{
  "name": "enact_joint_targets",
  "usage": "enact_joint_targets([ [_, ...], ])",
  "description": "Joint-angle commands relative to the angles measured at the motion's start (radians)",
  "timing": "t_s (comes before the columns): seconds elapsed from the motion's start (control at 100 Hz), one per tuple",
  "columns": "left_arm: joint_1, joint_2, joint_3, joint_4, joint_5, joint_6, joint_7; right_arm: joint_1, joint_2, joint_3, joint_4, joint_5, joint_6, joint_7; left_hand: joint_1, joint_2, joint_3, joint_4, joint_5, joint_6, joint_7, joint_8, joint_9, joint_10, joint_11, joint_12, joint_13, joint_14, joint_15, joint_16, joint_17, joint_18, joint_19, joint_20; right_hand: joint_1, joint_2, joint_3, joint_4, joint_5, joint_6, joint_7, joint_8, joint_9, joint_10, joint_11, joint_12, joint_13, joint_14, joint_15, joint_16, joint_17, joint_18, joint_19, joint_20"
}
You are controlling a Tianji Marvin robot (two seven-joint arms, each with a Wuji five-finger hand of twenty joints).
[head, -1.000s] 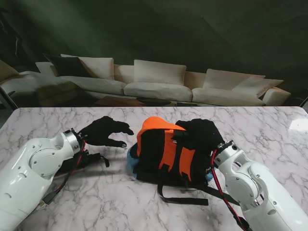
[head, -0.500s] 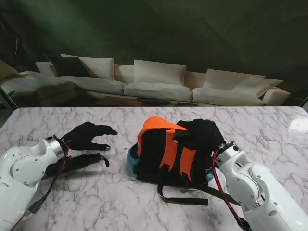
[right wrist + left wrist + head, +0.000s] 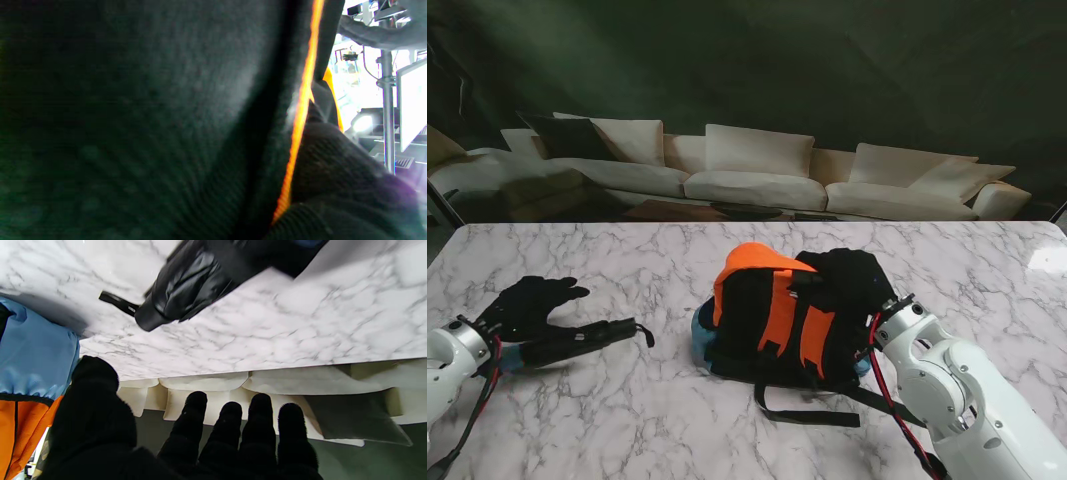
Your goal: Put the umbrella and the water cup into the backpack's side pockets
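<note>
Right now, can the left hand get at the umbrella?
Probably yes. The left hand is open, just above the folded umbrella, which lies flat on the marble table with nothing on or around it. The backpack sits well to the right, out of the way.

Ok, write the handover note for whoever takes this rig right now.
Left hand: open, fingers spread, holding nothing, at the table's left side beside the umbrella.
Right hand: resting on the backpack at its right side; whether it grips the fabric cannot be told.
Umbrella: folded, lying flat on the marble left of the backpack, not pocketed.
Water cup: not identifiable in any view.
Done: nothing confirmed.
Left: pick up the umbrella and pocket it; locate the cup and check its pocket.
</note>
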Motion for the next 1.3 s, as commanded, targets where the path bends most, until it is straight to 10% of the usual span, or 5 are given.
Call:
enact_joint_targets([
  [0.0, 0.021, 0.01, -0.01, 0.008, 0.023, 0.009, -0.007, -0.003, 0.003, -0.006, 0.021, -0.005, 0.009, 0.01, -0.043, -0.056, -0.012, 0.0, -0.026, 0.059, -0.02, -0.014, -0.053, 0.031, -0.019, -0.029, -0.033, 0.014, -0.004, -0.017, -0.002, -0.036, -0.027, -0.04, 0.154, 0.079, 0.078, 0.02, 0.021, -0.14, 0.046, -0.004, -0.01, -0.03, -0.015, -0.004, 0.054, -0.029, 0.021, 0.008, -0.007, -0.017, 0.009, 0.02],
  [0.28, 0.043, 0.017, -0.022, 0.067, 0.131, 0.047, 0.067, 0.005, 0.003, -0.018, 0.031, -0.001, 0.019, 0.015, -0.033, -0.118, -0.002, -0.003, -0.066, 0.082, 0.038, 0.1, -0.034, -0.023, 0.079, 0.1, -0.004, -0.016, 0.081, 0.069, 0.002, -0.064, 0.112, -0.017, 0.154, 0.079, 0.078, 0.02, 0.021, -0.137, 0.046, -0.005, -0.01, -0.027, -0.015, -0.004, 0.054, -0.029, 0.018, 0.009, -0.007, -0.017, 0.008, 0.021],
  [1.29, 0.008, 0.02, 0.061, 0.203, 0.09, 0.172, 0.054, 0.016, 0.002, -0.026, 0.049, 0.008, 0.033, 0.018, 0.182, -0.138, 0.187, 0.084, -0.018, 0.032, 0.108, 0.187, 0.054, -0.069, 0.226, 0.226, 0.086, -0.027, 0.195, 0.244, 0.063, -0.065, 0.244, 0.061, 0.16, 0.08, 0.083, 0.021, 0.025, -0.14, 0.047, -0.008, -0.012, -0.025, -0.015, -0.003, 0.054, -0.029, 0.014, 0.012, -0.011, -0.017, 0.005, 0.022],
])
